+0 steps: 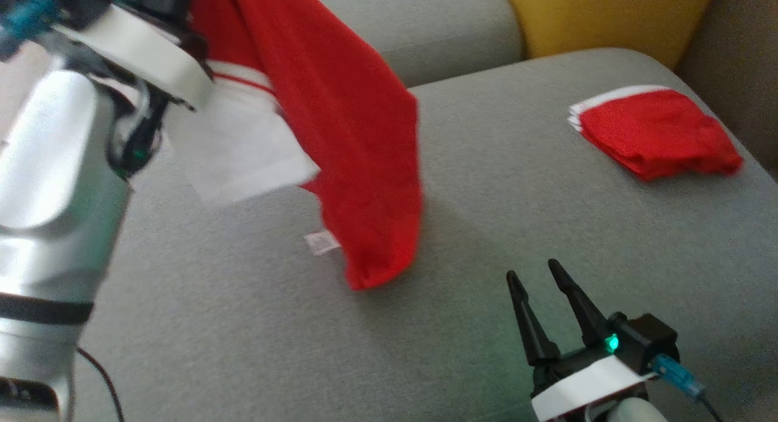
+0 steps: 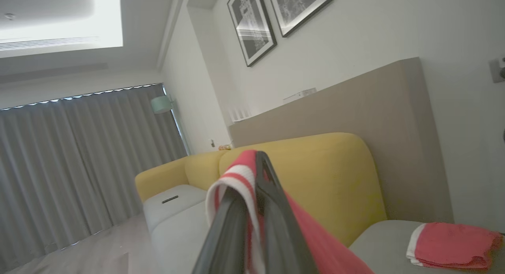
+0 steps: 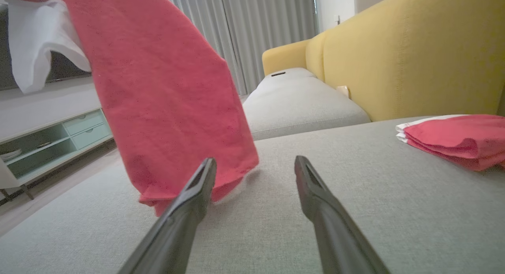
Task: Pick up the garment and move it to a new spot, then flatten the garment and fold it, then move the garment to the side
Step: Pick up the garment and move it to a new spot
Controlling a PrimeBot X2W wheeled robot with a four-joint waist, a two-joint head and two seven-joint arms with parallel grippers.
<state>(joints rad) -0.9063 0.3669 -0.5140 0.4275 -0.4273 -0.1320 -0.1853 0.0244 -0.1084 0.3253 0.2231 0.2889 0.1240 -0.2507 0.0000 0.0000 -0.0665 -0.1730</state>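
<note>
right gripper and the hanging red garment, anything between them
Only bare grey sofa cushion lies between right gripper and hanging garment, clearest in the head view.

The small white tag [image 1: 321, 242] on the red garment [image 1: 358, 136] is too blurred to read.

Head looks down; all views share garment [image 1: 352, 136].

Red garment [image 1: 358, 136] (white-trimmed) hangs, lower end near grey cushion [image 1: 547, 227].
</note>
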